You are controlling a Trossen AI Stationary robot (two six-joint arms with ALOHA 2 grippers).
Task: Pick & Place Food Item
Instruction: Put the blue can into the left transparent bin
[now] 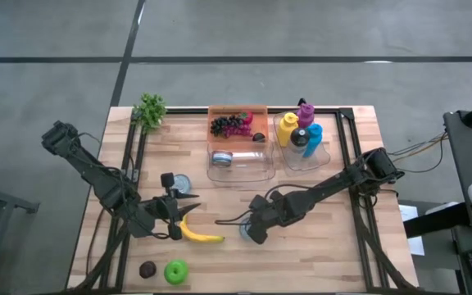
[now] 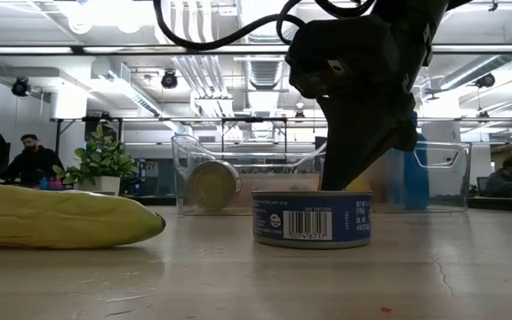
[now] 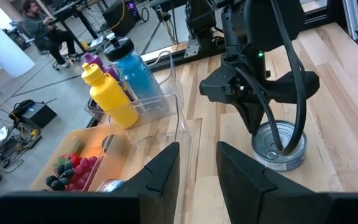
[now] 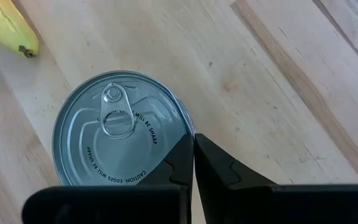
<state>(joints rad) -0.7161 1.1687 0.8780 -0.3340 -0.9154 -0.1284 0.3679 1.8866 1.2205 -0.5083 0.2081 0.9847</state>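
Right jaws (image 4: 193, 163): clenched, fingertips pressed together with nothing between them, tips resting over the rim of the tin can (image 4: 120, 127).
Right gripper position: low over the front-centre of the counter (image 1: 318, 246), directly above the can (image 1: 245, 233); seen from counter level as a dark mass (image 2: 356, 178) reaching down to the can's top.
Tin can: upright on the counter (image 2: 416, 267), pull-tab lid facing up, blue label with barcode (image 2: 313, 218); not lifted.
Left jaws (image 3: 197, 168): released, the two fingers apart with a clear gap, holding nothing.
Left gripper position: above the banana's stem end (image 1: 173, 220), front-left of the counter.
Banana (image 1: 197, 234): lay flat just left of the can, tip (image 4: 8, 28) close to it but apart.
Clear bin (image 1: 239, 166): behind the can, holding a second can on its side (image 2: 213, 184).
Orange tray (image 1: 238, 124): grapes inside, at the back.
Bottle bin (image 1: 303, 143): yellow, blue and purple bottles, upright.
Green apple (image 1: 175, 271): front edge, beside a dark round item (image 1: 147, 269).
Plant (image 1: 149, 110): back-left corner.
Background: a seated person (image 2: 29, 162) beyond the counter.
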